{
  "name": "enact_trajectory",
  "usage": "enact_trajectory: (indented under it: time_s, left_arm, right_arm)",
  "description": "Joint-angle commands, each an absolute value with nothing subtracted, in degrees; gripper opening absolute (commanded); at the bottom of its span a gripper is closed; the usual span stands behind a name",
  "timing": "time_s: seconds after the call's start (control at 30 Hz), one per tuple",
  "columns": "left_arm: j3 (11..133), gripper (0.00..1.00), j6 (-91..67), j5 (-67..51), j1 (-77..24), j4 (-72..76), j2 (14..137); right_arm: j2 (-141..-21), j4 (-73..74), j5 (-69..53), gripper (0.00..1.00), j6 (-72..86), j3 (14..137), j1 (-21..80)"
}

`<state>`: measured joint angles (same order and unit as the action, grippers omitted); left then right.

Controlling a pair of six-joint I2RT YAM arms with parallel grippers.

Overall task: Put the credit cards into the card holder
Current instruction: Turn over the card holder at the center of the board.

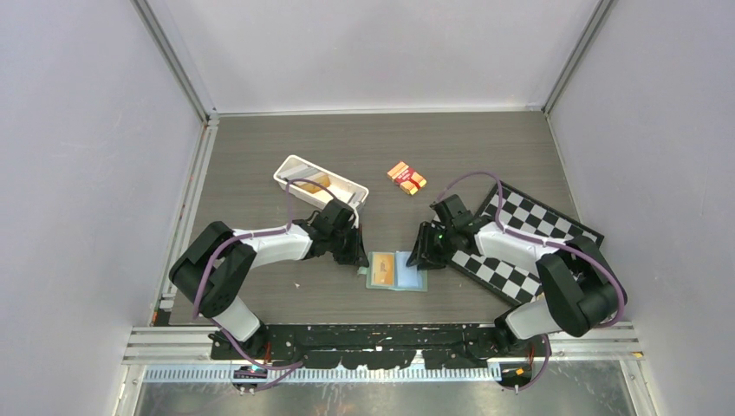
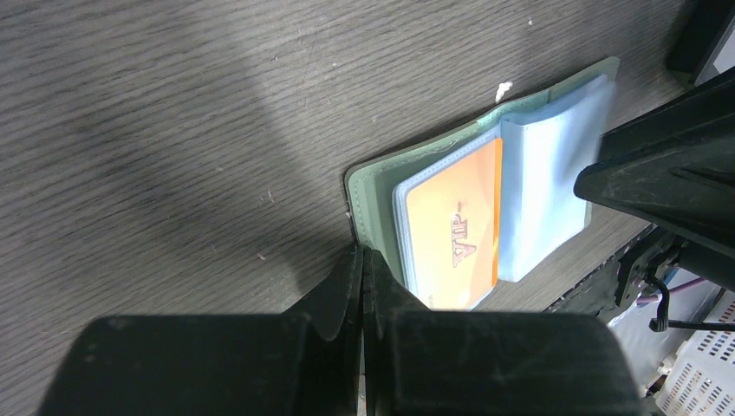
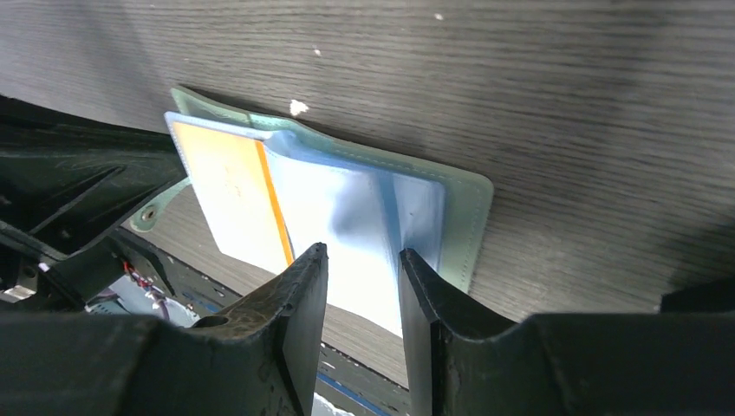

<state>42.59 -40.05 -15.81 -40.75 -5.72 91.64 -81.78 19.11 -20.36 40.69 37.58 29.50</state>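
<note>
**On the near strip of table: both claws at the open card holder**

Nearest the arm bases, the card holder (image 1: 397, 270) lies opened flat on the dark wood-grain table (image 1: 260, 156), green cover down and blue-grey pockets up. I see one credit card (image 2: 455, 234), orange with "VIP" printed on it, sitting inside the clear pocket on the holder's left half. The little clasp tab (image 3: 149, 212) sticks out past that left edge.

My left gripper (image 2: 361, 260) is down at the holder's left edge. Its two fingers are pressed together with nothing between them that I can see, and the tips meet the rim of the green cover. From the wrist view I cannot tell how hard they bear on it.

My right gripper (image 3: 360, 269) comes in from the other side, over the holder's right half. Its fingers (image 3: 303, 295) stand a narrow way apart, and a pale blue pocket leaf shows through the gap. Whether the tips touch that leaf I cannot tell. I see no card between them.

Further back, on the left, the white tray (image 1: 286, 167) sits at an angle just behind the left arm. Something flat and gold-tan lies in it, too small from overhead for me to name. Near the middle of the table, well apart from the holder, lies the orange-and-red packet (image 1: 406, 177). Off to the right, the checkerboard (image 1: 529, 221) lies under the right arm.
</note>
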Motion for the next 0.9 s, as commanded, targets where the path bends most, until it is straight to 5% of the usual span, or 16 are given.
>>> enact_trajectory:
  time_s: [0.0, 0.4, 0.87]
  left_arm:
    - [41.9, 0.0, -39.1, -13.5, -41.0, -5.8, 93.1]
    - [42.1, 0.0, -38.9, -13.7, -41.0, -6.0, 93.0]
    - [42.5, 0.0, -38.8, -13.6, -41.0, -6.0, 93.0]
  right_arm:
    - [-82.6, 13.0, -24.1, 0.41, 42.3, 36.2, 29.7]
    - [-80.1, 8.1, -29.6, 0.38, 45.2, 37.1, 30.4]
    - [-83.2, 3.7, -30.2, 0.48, 46.4, 41.2, 35.7]
